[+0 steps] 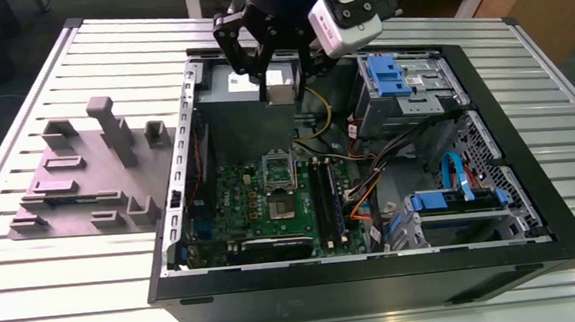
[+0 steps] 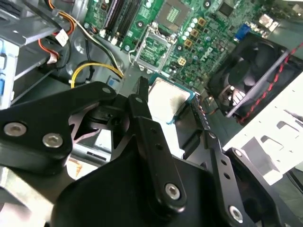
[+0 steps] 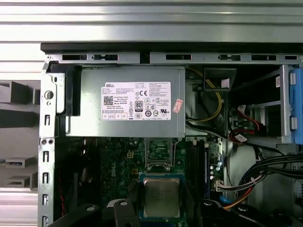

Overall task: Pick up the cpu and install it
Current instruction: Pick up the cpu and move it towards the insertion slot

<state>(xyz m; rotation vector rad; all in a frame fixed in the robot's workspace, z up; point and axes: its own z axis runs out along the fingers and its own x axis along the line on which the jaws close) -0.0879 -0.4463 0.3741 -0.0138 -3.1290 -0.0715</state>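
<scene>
The cpu (image 1: 280, 93), a small flat square chip with a silvery top, hangs above the open computer case, and my gripper (image 1: 276, 84) is shut on it. In both wrist views the cpu (image 2: 168, 100) (image 3: 162, 196) sits between the black fingers (image 2: 142, 101). It is over the grey power supply box (image 1: 248, 103), well above the green motherboard (image 1: 234, 195). The bare socket (image 1: 279, 209) lies open on the board, with its hinged silver frame (image 1: 278, 165) raised. The frame (image 3: 158, 153) shows just past the chip's edge.
Blue drive cages (image 1: 398, 70) (image 1: 457, 198) and bundles of cables (image 1: 370, 178) fill the case on the exterior view's right. Memory slots (image 1: 326, 196) run beside the socket. A black fan (image 2: 251, 71) sits near the board. A grey fixture block (image 1: 86, 175) stands outside the case.
</scene>
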